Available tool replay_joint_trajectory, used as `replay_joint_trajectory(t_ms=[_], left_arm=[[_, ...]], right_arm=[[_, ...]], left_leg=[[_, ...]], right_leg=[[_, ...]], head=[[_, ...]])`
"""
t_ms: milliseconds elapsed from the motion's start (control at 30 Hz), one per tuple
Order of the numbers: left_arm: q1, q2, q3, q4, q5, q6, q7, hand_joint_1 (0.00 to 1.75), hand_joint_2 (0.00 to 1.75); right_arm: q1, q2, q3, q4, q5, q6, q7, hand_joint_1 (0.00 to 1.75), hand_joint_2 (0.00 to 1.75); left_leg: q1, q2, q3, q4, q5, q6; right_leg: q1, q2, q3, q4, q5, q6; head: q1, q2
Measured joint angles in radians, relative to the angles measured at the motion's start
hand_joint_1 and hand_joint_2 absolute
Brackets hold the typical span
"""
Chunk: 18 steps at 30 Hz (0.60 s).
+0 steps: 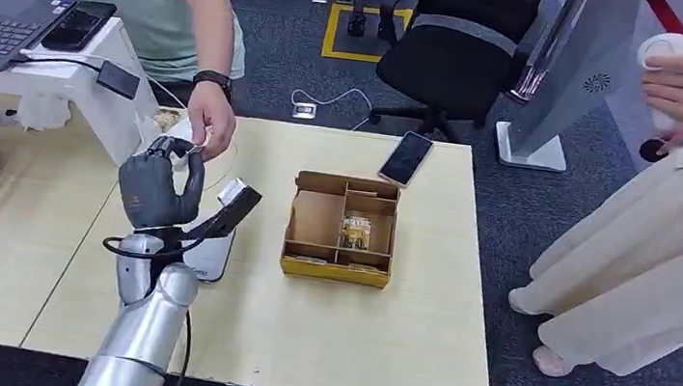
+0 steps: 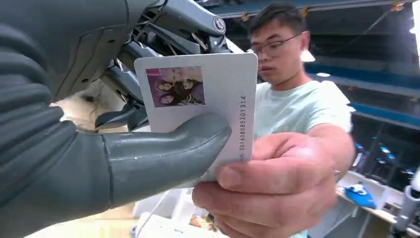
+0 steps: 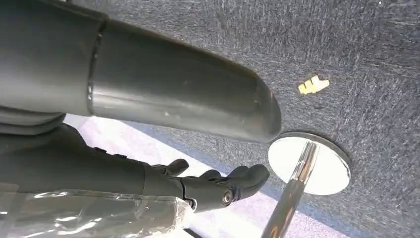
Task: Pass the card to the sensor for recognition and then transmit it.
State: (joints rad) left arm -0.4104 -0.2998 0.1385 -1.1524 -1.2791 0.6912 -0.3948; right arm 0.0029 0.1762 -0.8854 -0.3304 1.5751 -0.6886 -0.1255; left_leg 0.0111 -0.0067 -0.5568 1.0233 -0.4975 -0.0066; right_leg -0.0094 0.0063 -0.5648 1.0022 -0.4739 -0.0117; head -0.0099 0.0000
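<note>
Gripping the white card (image 2: 213, 94) between thumb and fingers, left robot hand (image 1: 159, 187) raised above the tabletop (image 1: 322, 327), person's hand (image 2: 267, 183) pinching the card's far edge, right robot hand (image 3: 198, 186) empty, fingers loosely apart over the carpet (image 3: 356, 59).

You see a white card (image 2: 208, 94) with a pink-purple photo in the grey left hand (image 2: 99, 148); beside it, a yellow-edged brown box (image 1: 341, 227).
</note>
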Motion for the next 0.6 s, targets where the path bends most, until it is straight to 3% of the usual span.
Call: replay_joint_trajectory(t_ms=[367, 400, 433, 600], left_arm=[[0.000, -0.019, -0.014, 0.007, 0.049, 0.000, -0.001, 1.75, 1.75], [-0.001, -0.021, -0.015, 0.010, 0.050, 0.000, -0.003, 0.79, 1.75], [0.000, -0.022, -0.016, 0.012, 0.053, 0.000, -0.008, 0.00, 1.75], [0.000, -0.031, -0.019, 0.015, 0.055, 0.000, -0.039, 0.00, 1.75]], right_arm=[[-0.001, 0.002, 0.005, 0.000, -0.014, 0.000, 0.002, 0.00, 0.00], [-0.001, 0.002, 0.006, 0.000, -0.014, 0.000, 0.002, 0.00, 0.00], [-0.001, 0.002, 0.007, 0.000, -0.013, 0.000, 0.002, 0.00, 0.00], [-0.001, 0.002, 0.010, 0.000, -0.011, 0.000, 0.002, 0.00, 0.00]], left_leg=[[0.000, 0.000, 0.000, 0.000, 0.000, 0.000], [0.000, 0.000, 0.000, 0.000, 0.000, 0.000], [0.000, 0.000, 0.000, 0.000, 0.000, 0.000], [0.000, 0.000, 0.000, 0.000, 0.000, 0.000]], right_leg=[[0.000, 0.000, -0.001, 0.000, 0.000, 0.000], [0.000, 0.000, -0.001, 0.000, 0.000, 0.000], [0.000, 0.000, -0.001, 0.000, 0.000, 0.000], [0.000, 0.000, -0.001, 0.000, 0.000, 0.000]], head=[[0.000, 0.000], [0.000, 0.000], [0.000, 0.000], [0.000, 0.000]])
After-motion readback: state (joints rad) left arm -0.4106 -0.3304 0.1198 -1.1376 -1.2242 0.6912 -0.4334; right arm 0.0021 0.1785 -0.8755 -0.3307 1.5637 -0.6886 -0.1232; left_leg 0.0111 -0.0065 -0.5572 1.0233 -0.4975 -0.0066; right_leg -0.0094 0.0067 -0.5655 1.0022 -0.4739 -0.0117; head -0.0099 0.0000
